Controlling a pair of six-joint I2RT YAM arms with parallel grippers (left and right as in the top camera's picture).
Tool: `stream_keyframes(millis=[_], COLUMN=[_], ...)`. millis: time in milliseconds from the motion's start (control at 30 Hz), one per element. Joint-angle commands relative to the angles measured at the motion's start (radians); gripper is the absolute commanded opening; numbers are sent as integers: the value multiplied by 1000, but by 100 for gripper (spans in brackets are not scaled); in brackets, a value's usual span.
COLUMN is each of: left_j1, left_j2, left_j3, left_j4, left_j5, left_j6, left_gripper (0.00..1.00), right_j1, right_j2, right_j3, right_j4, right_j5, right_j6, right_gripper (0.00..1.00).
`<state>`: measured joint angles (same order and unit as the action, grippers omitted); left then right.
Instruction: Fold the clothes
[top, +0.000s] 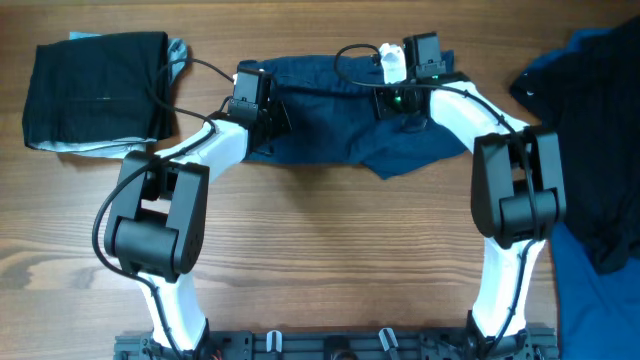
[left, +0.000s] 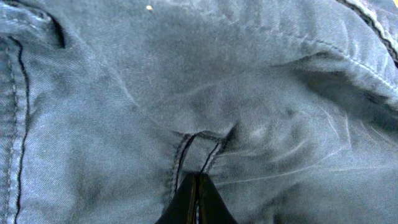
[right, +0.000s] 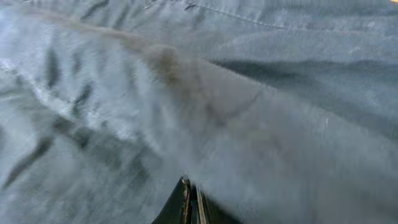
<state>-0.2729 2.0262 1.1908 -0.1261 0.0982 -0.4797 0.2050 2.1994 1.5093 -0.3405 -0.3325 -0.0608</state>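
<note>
Shows a wooden table (top: 330, 250) from above, light brown with visible grain, filling the whole view. Along the near edge, a dark metal rail (top: 330, 345) carrying the bases of two white-and-black robot arms.

Across the far middle of the table, navy-blue shorts (top: 320, 125), spread sideways and creased, with the lower edge dipping toward the near side on the right. In the far left corner, a folded black garment (top: 95, 90) resting on something pale blue-grey. Along the right edge, a heap of dark clothes (top: 600, 150) over bright blue cloth (top: 600, 310), partly cut off by the frame.

Left gripper (top: 272, 118) down on the left end of the shorts, right gripper (top: 402, 110) down on the upper right part.

Close up from the left wrist: black fingertips (left: 186, 202) pressed together, pinching a small tuck of the shorts just below a stitched loop, with fine wrinkles fanning out from the pinch.

Close up from the right wrist: blurred. Fingertips (right: 185, 199) clenched together, with a raised ridge of the same fabric running up from them, seemingly nipped between.
</note>
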Motion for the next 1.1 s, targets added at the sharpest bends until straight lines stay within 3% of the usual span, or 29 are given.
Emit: stream_keyframes(millis=[0, 300, 533, 633, 767, 900, 1067], left_j1=[0, 0, 0, 0, 0, 0, 0], left_j2=[19, 19, 19, 19, 19, 19, 19], left_j3=[5, 5, 5, 5, 5, 5, 5], left_j4=[0, -1, -1, -5, -8, -9, -11], left_j5=[-25, -58, -58, -59, -59, -58, -59], left_j6=[2, 2, 2, 2, 2, 2, 2], left_gripper=[4, 4, 4, 4, 4, 4, 4], right_j1=[0, 0, -2, -21, -43, -44, -46], right_j2=[36, 125, 132, 44, -127, -155, -50], right_j3=[1, 1, 3, 4, 4, 2, 0], right_j4=[59, 357, 700, 615, 269, 53, 47], right_j5=[14, 166, 300, 300, 299, 296, 297], right_j6=[19, 72, 70, 68, 87, 87, 88], right_gripper=[4, 4, 8, 6, 4, 4, 4])
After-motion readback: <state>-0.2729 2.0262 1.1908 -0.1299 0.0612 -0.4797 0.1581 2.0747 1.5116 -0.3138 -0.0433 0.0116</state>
